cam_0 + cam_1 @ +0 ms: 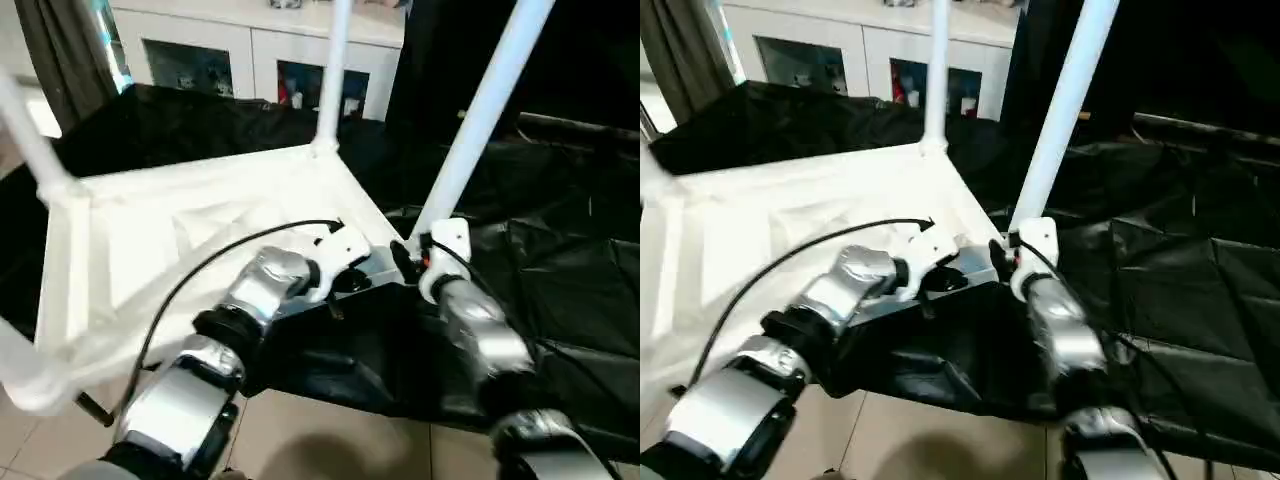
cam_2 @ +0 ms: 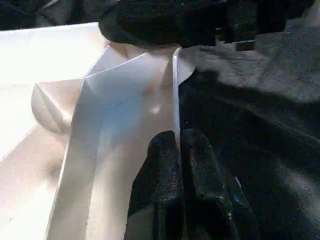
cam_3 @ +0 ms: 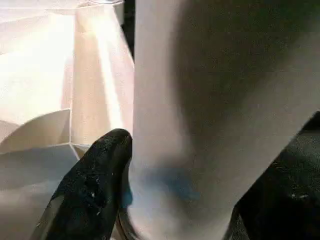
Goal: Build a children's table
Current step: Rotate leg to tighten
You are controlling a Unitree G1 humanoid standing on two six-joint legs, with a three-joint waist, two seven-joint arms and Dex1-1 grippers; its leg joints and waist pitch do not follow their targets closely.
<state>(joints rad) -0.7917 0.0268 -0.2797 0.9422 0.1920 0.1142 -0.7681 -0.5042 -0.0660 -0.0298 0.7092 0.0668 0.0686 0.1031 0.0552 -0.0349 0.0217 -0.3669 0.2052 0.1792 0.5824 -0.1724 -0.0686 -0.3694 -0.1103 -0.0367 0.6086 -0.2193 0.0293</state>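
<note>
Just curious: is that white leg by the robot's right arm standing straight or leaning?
Leaning. The leg slants up and rightward from the tabletop corner.

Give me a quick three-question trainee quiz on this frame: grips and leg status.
1. True or false: the tabletop lies with its underside up.
2. What does the right gripper grip? A) the near leg B) the black sheet C) a cable
3. The left gripper pinches the tabletop's thin ____.

Key: 1 true; 2 A; 3 rim
</note>
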